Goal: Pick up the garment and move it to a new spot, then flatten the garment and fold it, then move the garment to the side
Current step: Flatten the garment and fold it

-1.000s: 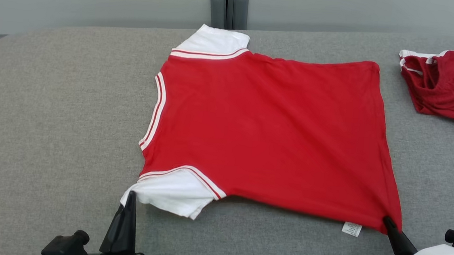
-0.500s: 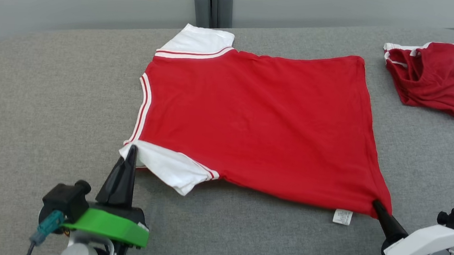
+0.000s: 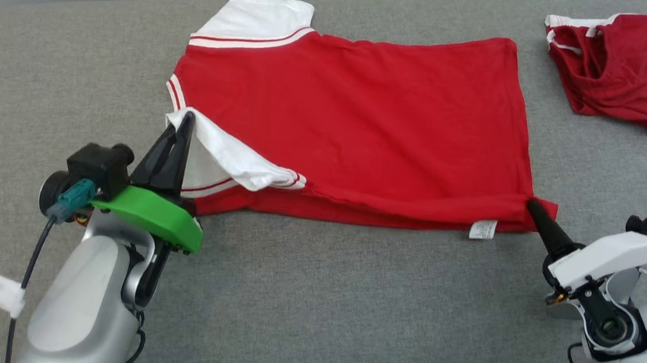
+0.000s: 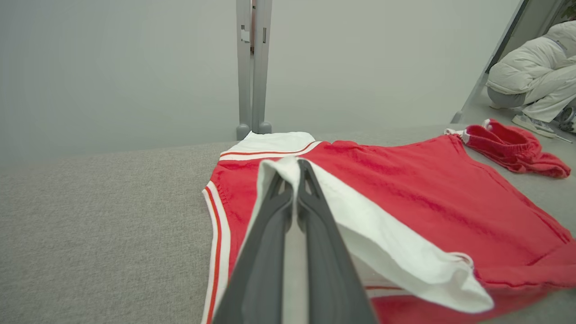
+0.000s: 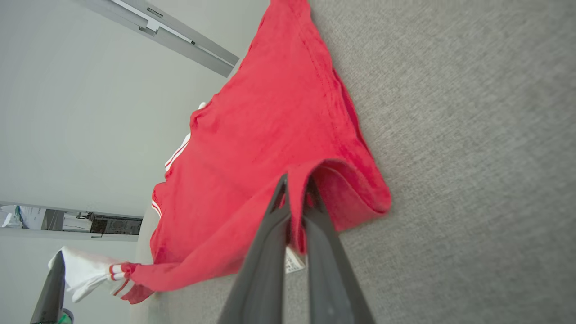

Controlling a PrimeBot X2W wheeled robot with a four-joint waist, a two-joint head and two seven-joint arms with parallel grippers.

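Observation:
A red T-shirt (image 3: 364,109) with white sleeves lies spread on the grey table (image 3: 349,299), collar to the left. My left gripper (image 3: 188,118) is shut on the near white sleeve (image 4: 382,252), lifted and carried over the red body. My right gripper (image 3: 530,205) is shut on the near hem corner (image 5: 342,189), lifted and rolled inward. The whole near edge is folded partway over the shirt, with a white care label (image 3: 482,229) showing at the fold. In the left wrist view the fingers (image 4: 310,216) pinch white cloth; in the right wrist view the fingers (image 5: 274,220) pinch red cloth.
A second red garment (image 3: 621,66) with white trim lies crumpled at the table's far right. A grey post (image 4: 252,67) stands behind the table. A person in a white jacket (image 4: 531,76) crouches beyond the right end. Bare grey table surface lies in front and to the left.
Both grippers have moved away from me, carrying the near sleeve and hem corner up and over the shirt. The head camera has tilted down.

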